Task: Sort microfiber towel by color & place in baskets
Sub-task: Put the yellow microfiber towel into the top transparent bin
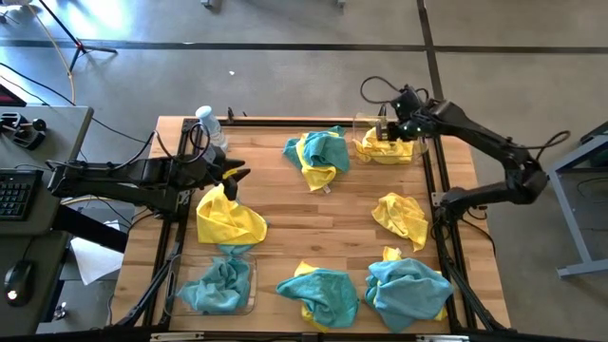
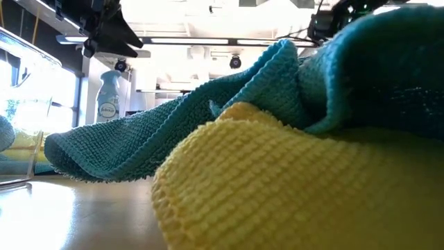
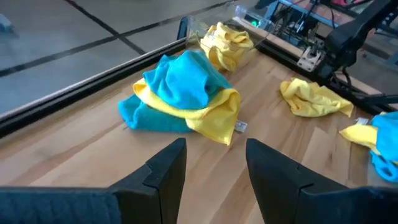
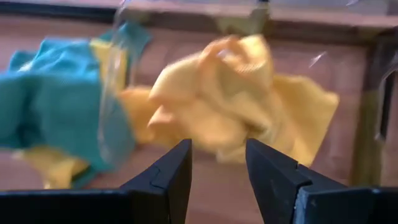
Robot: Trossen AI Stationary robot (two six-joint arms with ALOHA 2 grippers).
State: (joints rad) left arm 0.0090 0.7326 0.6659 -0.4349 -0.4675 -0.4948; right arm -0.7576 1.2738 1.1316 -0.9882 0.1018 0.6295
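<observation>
**Sort partly done, most towels still loose**

You have one yellow towel (image 1: pixel 388 148) in the far basket (image 1: pixel 361 128) at 1 o'clock and one teal towel (image 1: pixel 217 288) in the near basket (image 1: pixel 249 302) at 7. Left on the table (image 1: pixel 351 204): mixed pile (image 1: pixel 318 157) at 12, yellow at 9, yellow at 3, mixed piles at 6 and 5. Right end effector (image 1: pixel 388 131) hovers over the far basket, fingers spread, empty. Left end effector (image 1: pixel 237 176) waits at 10 above the table, fingers spread, empty.
</observation>
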